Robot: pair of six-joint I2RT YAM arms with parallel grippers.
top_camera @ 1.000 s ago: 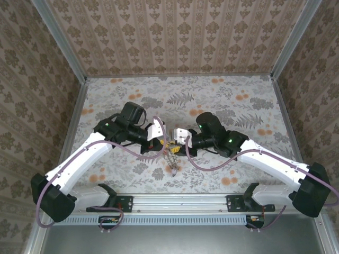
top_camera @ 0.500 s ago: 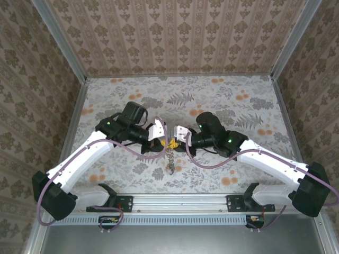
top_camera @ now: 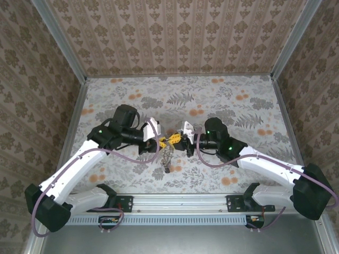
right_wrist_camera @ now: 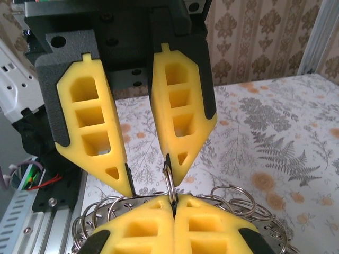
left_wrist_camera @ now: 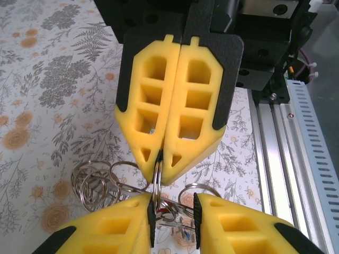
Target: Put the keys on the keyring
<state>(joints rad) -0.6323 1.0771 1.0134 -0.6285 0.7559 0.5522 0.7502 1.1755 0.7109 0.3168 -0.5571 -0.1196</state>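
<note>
Though the overhead view leaves the grip unclear, wrist views show the right claw [right_wrist_camera: 172, 202] pinching the keyring [right_wrist_camera: 168, 177], the left claw [left_wrist_camera: 175, 211] spread.

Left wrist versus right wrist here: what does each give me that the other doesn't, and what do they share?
Left wrist: small red and blue bits, probably the keys, under the rings between the left gripper's parted fingers. Right wrist: the patterned wall in the background. Both: the right gripper shut on one thin ring of the keyring, and the floral table.
</note>
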